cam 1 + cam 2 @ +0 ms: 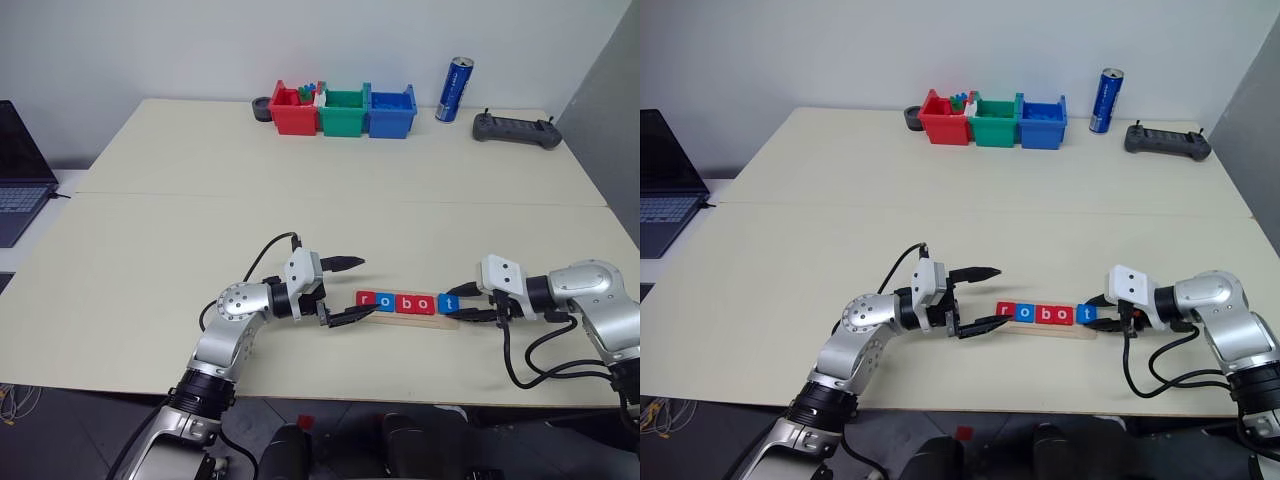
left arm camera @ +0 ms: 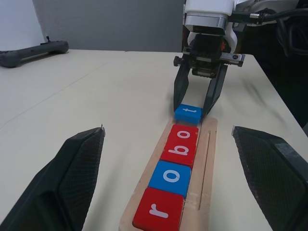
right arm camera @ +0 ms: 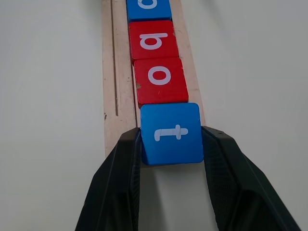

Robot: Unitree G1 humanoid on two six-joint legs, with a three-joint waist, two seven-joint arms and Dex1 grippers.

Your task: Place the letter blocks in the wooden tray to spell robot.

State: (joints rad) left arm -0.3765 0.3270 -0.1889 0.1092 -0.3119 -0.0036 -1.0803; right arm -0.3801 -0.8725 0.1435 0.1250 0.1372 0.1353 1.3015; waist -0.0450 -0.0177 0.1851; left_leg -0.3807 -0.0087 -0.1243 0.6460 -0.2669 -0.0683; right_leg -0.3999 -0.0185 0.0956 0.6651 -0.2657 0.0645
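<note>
Right gripper (image 3: 171, 144) is clamping the blue t block (image 3: 171, 133), one black finger on each side edge, at the right end of the wooden tray (image 1: 405, 317). The t block is held slightly raised, just short of the red o block (image 3: 161, 81) next to it; it is not fully seated in the tray. Beyond that are lying the red b block (image 3: 153, 40) and the blue o block (image 3: 148, 8), all edge to edge in one row. The red r block (image 2: 159, 215) is closing the row at the tray's left end, so the tiles are reading r-o-b-o-t along the tray.

Left gripper (image 1: 346, 291) is hanging at the tray's left end, pointing along it toward the right gripper, fingers spread wide and grasping nothing; one finger is above the table behind the tray, the other is near the r block's end.

The tray is lying near the front edge of the pale table (image 1: 330, 190), between the two grippers.

At the far edge of the table are standing a red bin (image 1: 293, 110) with small coloured pieces in it, a green bin (image 1: 343, 112) and a blue bin (image 1: 391, 112), side by side. A blue can (image 1: 454, 90) is standing upright just right of the bins, and a dark handheld controller (image 1: 516, 129) is lying further right. A laptop (image 1: 22, 170) is sitting off the table's left side.
</note>
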